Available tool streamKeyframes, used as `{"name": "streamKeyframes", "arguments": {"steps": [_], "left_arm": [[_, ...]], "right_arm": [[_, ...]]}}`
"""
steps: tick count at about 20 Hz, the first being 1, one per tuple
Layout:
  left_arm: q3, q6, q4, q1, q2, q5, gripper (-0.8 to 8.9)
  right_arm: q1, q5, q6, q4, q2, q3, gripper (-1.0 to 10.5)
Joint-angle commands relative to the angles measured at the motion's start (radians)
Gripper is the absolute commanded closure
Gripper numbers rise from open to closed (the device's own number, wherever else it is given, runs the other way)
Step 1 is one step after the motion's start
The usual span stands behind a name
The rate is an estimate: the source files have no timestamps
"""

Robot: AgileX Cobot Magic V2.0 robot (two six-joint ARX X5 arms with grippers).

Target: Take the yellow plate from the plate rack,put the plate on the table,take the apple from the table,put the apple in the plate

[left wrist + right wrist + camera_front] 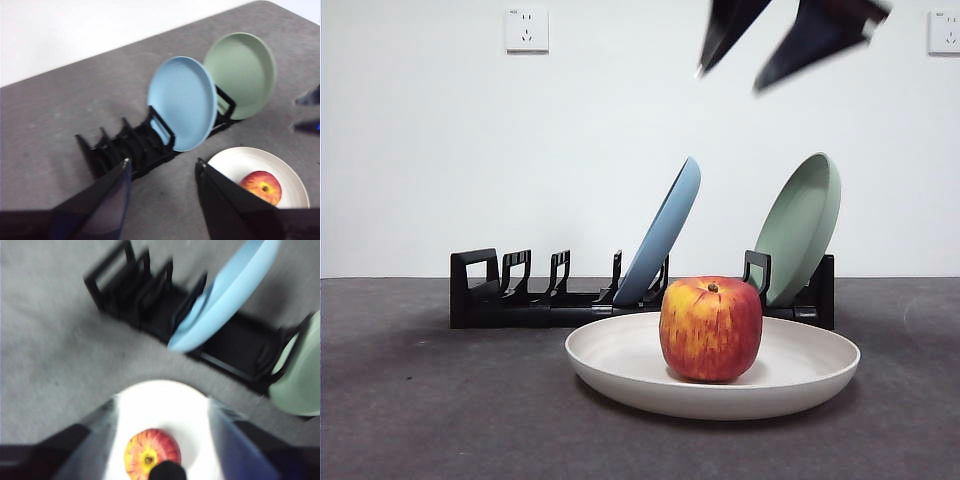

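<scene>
Table (410,400): yellow plate (800,375) lies flat before the plate rack (490,300), apple (711,329) upright in it. Task looks done. My right gripper (162,412) is above the apple, jaws apart, empty; left gripper (162,172) likewise, off aside.

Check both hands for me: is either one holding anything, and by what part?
Nothing is held. Both hands are open; the right hand is above the apple, which sits in the yellow plate.

I see a blue plate (663,232) leaning below and left of the open jaws overhead, a pale green plate (801,226) leaning directly beneath them, and two wall sockets (526,29) flanking them at jaw height.
</scene>
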Motion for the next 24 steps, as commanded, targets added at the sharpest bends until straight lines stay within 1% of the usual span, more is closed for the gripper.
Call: {"name": "streamKeyframes", "arguments": {"steps": [1,2,4,7,9,11,13,16,18,19,21,22,24], "left_arm": [[-0.005,0.014,0.012,0.002,0.039,0.011,8.43],[-0.005,0.019,0.012,0.002,0.057,0.012,8.22],[-0.010,0.031,0.022,0.002,0.083,0.012,8.22],[-0.056,0.031,0.088,0.001,0.080,0.014,8.22],[-0.124,0.031,0.143,0.001,0.061,0.013,8.22],[-0.245,0.026,0.233,0.001,0.016,0.015,8.22],[-0.370,-0.008,0.308,-0.010,-0.029,0.050,8.22],[-0.531,-0.062,0.396,-0.045,-0.092,0.061,8.22],[-0.615,-0.110,0.449,-0.078,-0.121,0.057,8.22],[-0.658,-0.136,0.482,-0.098,-0.135,0.048,8.22],[-0.726,-0.169,0.539,-0.142,-0.156,-0.005,8.22],[-0.748,-0.184,0.560,-0.163,-0.160,-0.024,8.22],[-0.767,-0.184,0.591,-0.203,-0.159,-0.047,8.22]], "right_arm": [[-0.022,0.005,-0.013,-0.010,-0.066,-0.004,9.6],[-0.037,0.005,-0.014,-0.020,-0.091,-0.004,9.6],[-0.068,0.005,-0.028,-0.053,-0.126,-0.004,9.6],[-0.122,0.002,-0.038,-0.066,-0.168,-0.029,9.6],[-0.143,-0.003,-0.035,-0.057,-0.207,-0.073,9.6],[-0.146,-0.005,-0.015,-0.048,-0.261,-0.150,9.6],[-0.146,-0.008,0.012,-0.046,-0.314,-0.235,9.6],[-0.142,-0.114,0.074,0.010,-0.385,-0.369,9.6],[-0.124,-0.097,0.092,0.032,-0.421,-0.445,9.6],[-0.115,-0.100,0.114,0.061,-0.436,-0.488,9.6],[-0.094,-0.099,0.128,0.115,-0.464,-0.560,9.6],[-0.084,-0.099,0.130,0.134,-0.472,-0.583,9.6],[-0.074,-0.094,0.130,0.141,-0.470,-0.595,9.6]]}}
